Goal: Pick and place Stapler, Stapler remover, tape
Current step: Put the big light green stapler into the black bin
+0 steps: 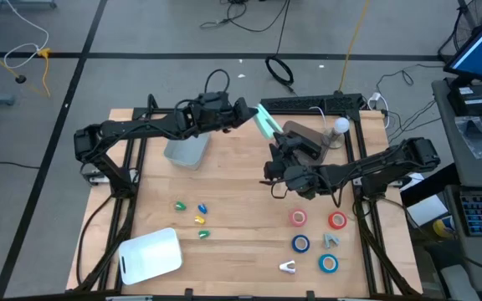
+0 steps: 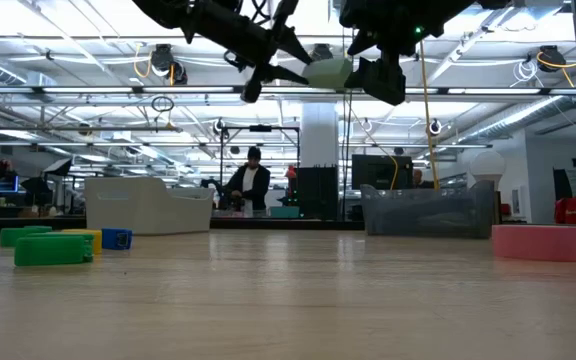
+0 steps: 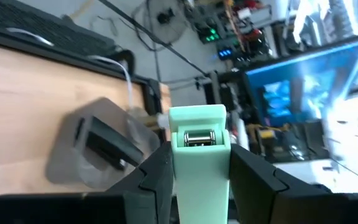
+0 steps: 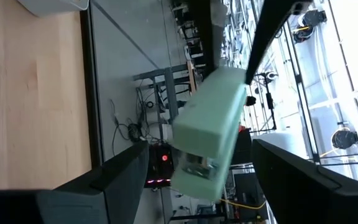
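Left gripper (image 3: 197, 180) clamps the rigid, smooth mint stapler (image 1: 264, 119) near one end, aloft beside the grey bin (image 1: 306, 136); right gripper (image 1: 276, 171) gapes nearby, empty.

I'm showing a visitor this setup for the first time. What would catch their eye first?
The pale green stapler held up in the air above the table's far side, clamped in the left hand. The right hand is open right beside it. Next, the red and blue tape rolls clustered at the table's near right.
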You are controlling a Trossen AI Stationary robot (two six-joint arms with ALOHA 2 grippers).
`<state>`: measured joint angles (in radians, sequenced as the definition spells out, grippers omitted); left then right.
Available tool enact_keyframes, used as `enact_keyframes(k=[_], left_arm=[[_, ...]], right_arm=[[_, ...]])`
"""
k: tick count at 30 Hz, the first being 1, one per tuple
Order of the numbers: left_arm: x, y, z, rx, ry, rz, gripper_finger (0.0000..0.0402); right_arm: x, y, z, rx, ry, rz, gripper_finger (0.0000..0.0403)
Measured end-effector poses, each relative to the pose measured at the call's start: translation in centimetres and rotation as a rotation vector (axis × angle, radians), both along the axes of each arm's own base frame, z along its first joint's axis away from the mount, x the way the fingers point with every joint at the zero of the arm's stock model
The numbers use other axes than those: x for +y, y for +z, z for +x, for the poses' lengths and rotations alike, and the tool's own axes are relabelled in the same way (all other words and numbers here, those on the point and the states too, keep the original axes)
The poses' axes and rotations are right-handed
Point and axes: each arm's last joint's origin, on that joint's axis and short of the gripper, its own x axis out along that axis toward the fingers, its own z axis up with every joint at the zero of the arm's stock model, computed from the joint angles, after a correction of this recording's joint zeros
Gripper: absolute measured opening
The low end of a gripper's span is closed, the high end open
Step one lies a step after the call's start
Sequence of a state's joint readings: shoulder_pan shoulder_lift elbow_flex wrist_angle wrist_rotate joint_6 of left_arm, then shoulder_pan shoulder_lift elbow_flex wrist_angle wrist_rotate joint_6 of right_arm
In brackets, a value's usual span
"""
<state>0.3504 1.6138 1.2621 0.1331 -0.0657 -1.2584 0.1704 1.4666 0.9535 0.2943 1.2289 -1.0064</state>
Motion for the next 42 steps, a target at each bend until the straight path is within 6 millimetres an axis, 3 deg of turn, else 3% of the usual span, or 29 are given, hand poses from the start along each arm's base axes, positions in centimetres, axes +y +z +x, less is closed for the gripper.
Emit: enact_keyframes(k=[22, 32, 42], left_arm=[[0.2, 0.4, 0.0, -0.081, -0.022, -0.067, 0.0129], [0.2, 0.5, 0.0, -0.097, 0.001, -0.088, 0.0129], [-0.1, 0.8, 0.2, -0.135, 0.016, -0.096, 0.0129]], right_arm=[[-0.3, 0.4, 0.2, 0.121, 0.051, -0.077, 0.0278], [-1.4, 1.8, 0.5, 0.049, 0.028, -0.111, 0.0271], [-1.8, 1.7, 0.6, 0.055, 0.013, -0.113, 0.027]])
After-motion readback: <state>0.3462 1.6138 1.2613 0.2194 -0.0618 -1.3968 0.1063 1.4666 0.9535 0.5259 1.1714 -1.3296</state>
